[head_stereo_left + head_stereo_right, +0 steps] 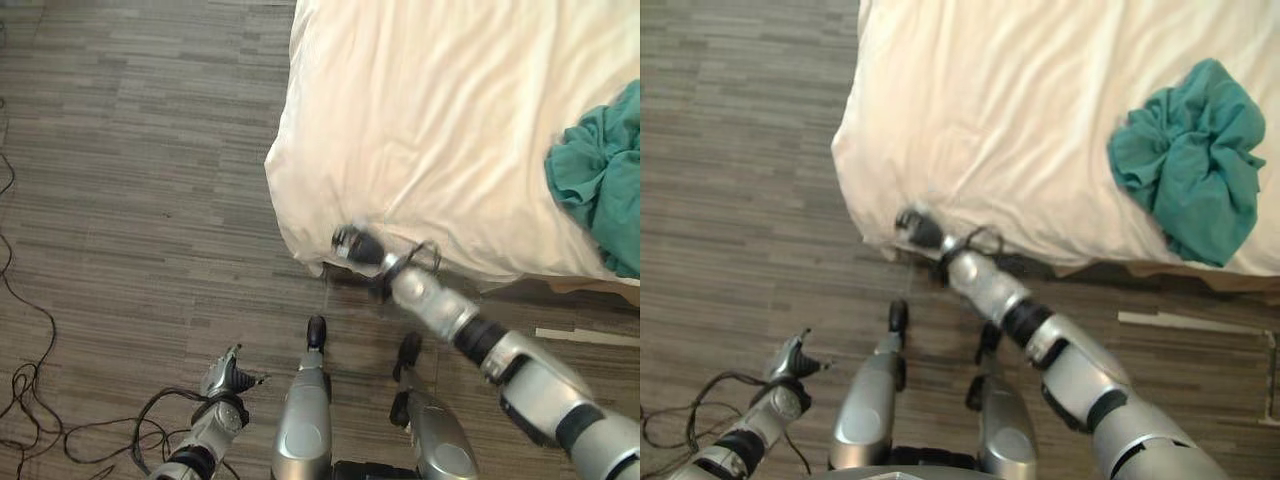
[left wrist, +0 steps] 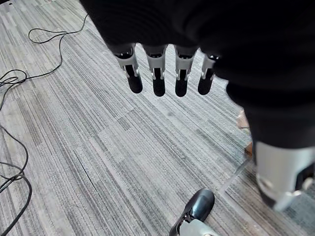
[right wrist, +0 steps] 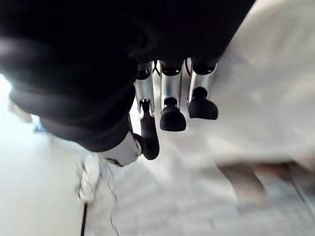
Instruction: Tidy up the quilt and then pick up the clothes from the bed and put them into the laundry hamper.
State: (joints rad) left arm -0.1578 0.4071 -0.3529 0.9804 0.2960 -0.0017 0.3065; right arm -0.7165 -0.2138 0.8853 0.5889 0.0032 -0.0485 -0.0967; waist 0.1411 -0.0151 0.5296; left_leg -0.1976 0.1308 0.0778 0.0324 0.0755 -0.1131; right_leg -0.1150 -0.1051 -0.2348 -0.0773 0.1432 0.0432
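A cream quilt (image 1: 430, 120) covers the bed, its near corner hanging over the edge toward the floor. A crumpled teal garment (image 1: 1190, 160) lies on the quilt at the right side. My right hand (image 1: 358, 245) is at the quilt's near edge by that corner. In the right wrist view its fingers (image 3: 172, 98) are closed on the edge of the pale quilt (image 3: 256, 98), pinching it. My left hand (image 1: 225, 378) hangs low at the lower left above the floor. In its wrist view its straight fingers (image 2: 157, 73) are open and hold nothing.
Grey striped flooring (image 1: 130, 200) spreads left of and in front of the bed. Thin black cables (image 1: 10, 300) trail along the far left. A strip of wooden bed frame (image 1: 590, 287) shows under the quilt at the right, with a pale strip (image 1: 585, 337) on the floor below it.
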